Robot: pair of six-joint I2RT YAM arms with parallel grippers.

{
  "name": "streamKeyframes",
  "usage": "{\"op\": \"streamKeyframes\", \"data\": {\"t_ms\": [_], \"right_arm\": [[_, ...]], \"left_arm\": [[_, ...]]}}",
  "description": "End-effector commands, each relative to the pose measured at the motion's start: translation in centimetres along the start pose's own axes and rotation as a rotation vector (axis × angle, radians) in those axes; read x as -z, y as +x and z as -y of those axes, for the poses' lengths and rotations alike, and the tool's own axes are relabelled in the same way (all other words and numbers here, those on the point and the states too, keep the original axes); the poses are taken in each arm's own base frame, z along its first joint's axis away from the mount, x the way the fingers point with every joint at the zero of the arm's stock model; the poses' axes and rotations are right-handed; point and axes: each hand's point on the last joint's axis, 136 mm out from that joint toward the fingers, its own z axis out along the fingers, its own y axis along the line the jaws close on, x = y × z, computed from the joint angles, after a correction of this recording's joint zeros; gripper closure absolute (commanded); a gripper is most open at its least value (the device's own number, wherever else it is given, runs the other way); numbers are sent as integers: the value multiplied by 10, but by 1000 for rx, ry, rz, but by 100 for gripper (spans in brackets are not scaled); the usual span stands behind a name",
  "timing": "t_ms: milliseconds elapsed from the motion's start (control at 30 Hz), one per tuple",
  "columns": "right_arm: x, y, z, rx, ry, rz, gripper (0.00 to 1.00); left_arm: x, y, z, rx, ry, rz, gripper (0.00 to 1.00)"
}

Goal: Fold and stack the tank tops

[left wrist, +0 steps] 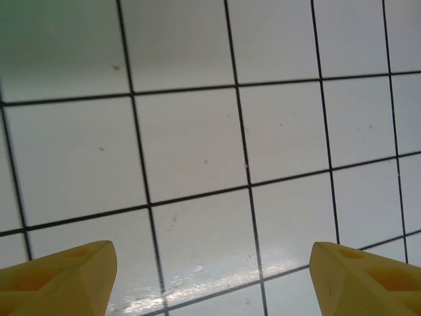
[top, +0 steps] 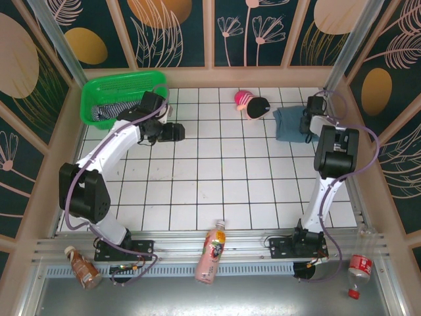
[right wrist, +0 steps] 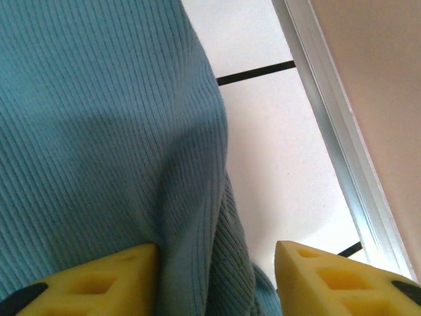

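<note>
The striped tank top is being kept in the green basket. The left gripper is being held wide open, empty, over tiles. The blue-grey tank top, far right, is being straddled, unclamped, by the parted right gripper.

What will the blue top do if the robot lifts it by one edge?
The blue top is ribbed knit cloth that bulges into a soft fold, so it would probably droop and unfold. It looks thin, so it is likely light. The ribs should give the right hand some grip rather than slipping.
</note>
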Motion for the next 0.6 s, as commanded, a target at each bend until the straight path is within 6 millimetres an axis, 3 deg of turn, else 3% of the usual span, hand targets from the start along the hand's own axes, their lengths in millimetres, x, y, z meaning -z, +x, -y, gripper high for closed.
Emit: {"op": "streamKeyframes", "data": {"t_ms": [0,133,233,367,567], "right_arm": [[31,-11,0,-110,-52,68,44],[70,-29,9,-187,-85,167,28],[97,-35,6,-207,-147,208,22],[120,-27,1,-193,-210,209,16],[171,-13,-46,-113,-435,254,14]], "left_arm": [[20,-22,-31,-29,-145,34,22],[47,-55,-71,-24,-310,101,22],[52,-77,-112,-16,-448,119,22],[48,-102,-172,23,-582,131,22],[31,-137,-249,91,-672,170,22]]}}
